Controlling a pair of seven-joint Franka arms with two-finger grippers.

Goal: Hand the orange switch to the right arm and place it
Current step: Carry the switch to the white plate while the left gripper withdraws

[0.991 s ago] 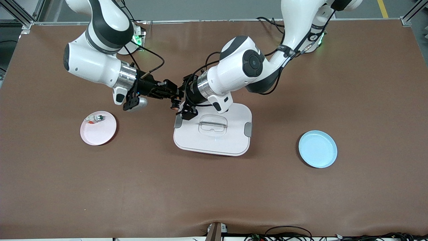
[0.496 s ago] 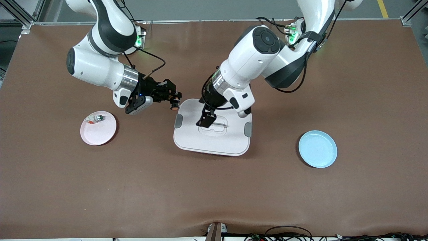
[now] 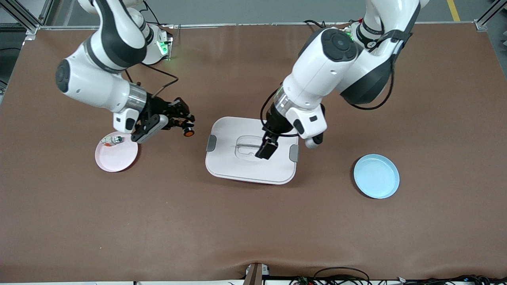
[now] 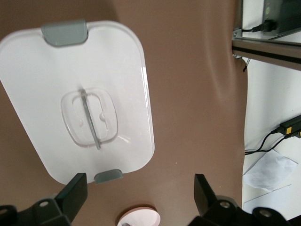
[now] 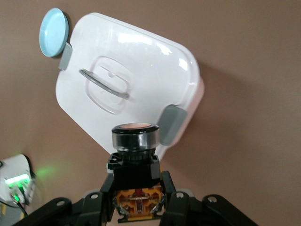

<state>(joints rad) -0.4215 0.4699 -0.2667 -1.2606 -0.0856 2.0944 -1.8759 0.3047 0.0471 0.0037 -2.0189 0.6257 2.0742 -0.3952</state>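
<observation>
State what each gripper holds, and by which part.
The right gripper clamps the orange switch by its lower black-and-orange body, cap free. The left gripper, open over the white lidded box, holds nothing.

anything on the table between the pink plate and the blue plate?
Yes: the white lidded container sits between the pink plate and the blue plate, with bare brown table on either side of it, as the front view shows.

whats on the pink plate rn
On the pink plate, near its rim toward the robots, lies a small white-and-silver switch with a green tip. The right claw holds the orange switch over bare table beside it.
</observation>
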